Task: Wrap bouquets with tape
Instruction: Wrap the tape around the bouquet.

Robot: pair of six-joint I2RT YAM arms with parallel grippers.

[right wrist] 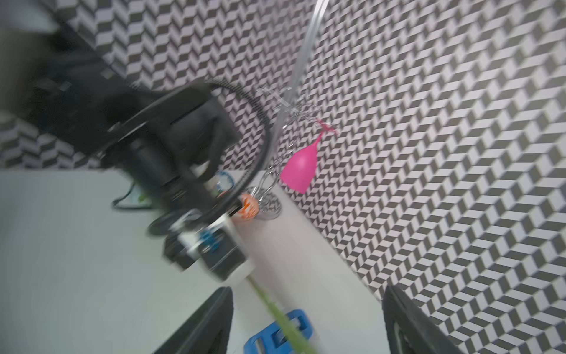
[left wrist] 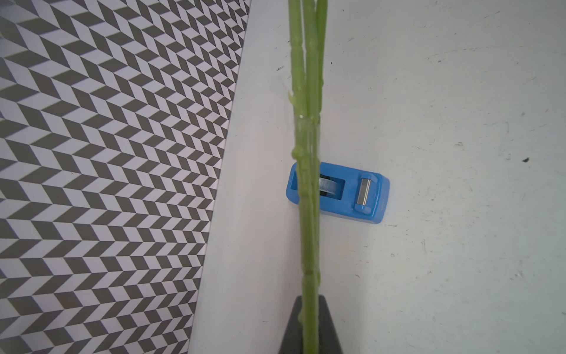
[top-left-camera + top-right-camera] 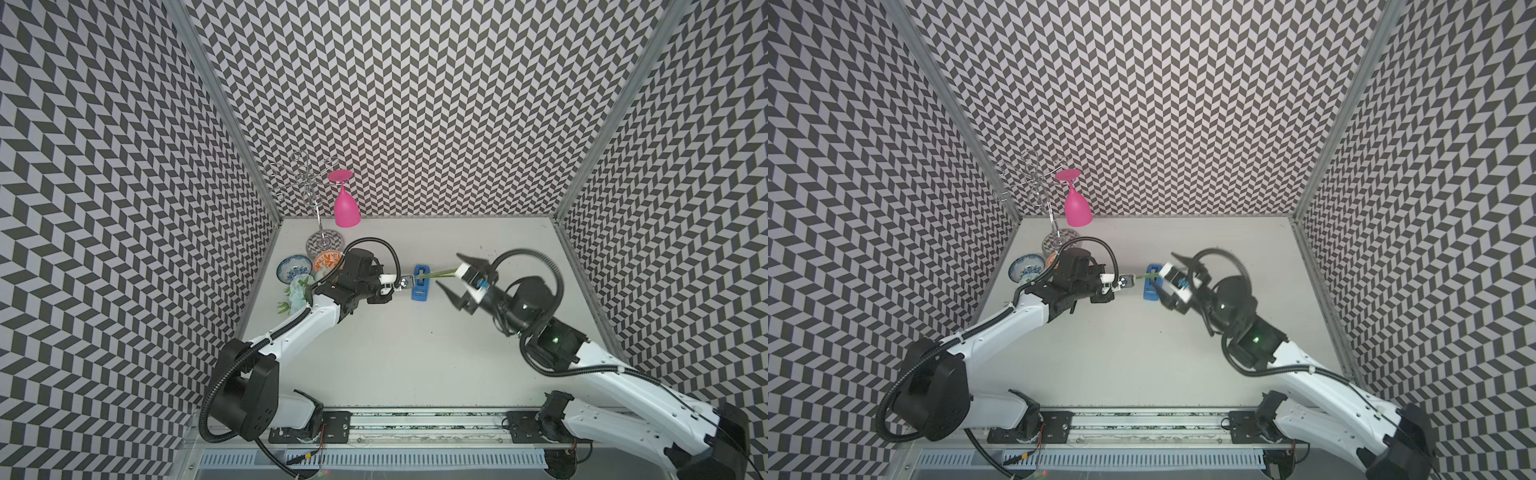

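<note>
With its jaws pinched tight on the bundle of green stems, the left gripper point(image 2: 309, 325) has the bouquet point(image 2: 307, 122) clamped low down, and the stems run straight out over the tape point(image 2: 337, 191), which sits flat on the table point(image 2: 444, 122) just beneath them. Across the way the right gripper point(image 3: 451, 276) hangs with its jaws spread wide, one finger either side of the far stem ends, gripping nothing. In a top view the blooms point(image 3: 299, 291) peek out behind the left arm, beside a blue bowl point(image 3: 294, 268) and an orange bowl point(image 3: 326, 259).

Now, these stems look light and thin, springy rather than stiff, so I'd expect them to splay or sag if held only at one end. Best hold looks to be close together on the bare stems, not the soft blooms. That dispenser seems light plastic; it may slide when tape is pulled.
</note>
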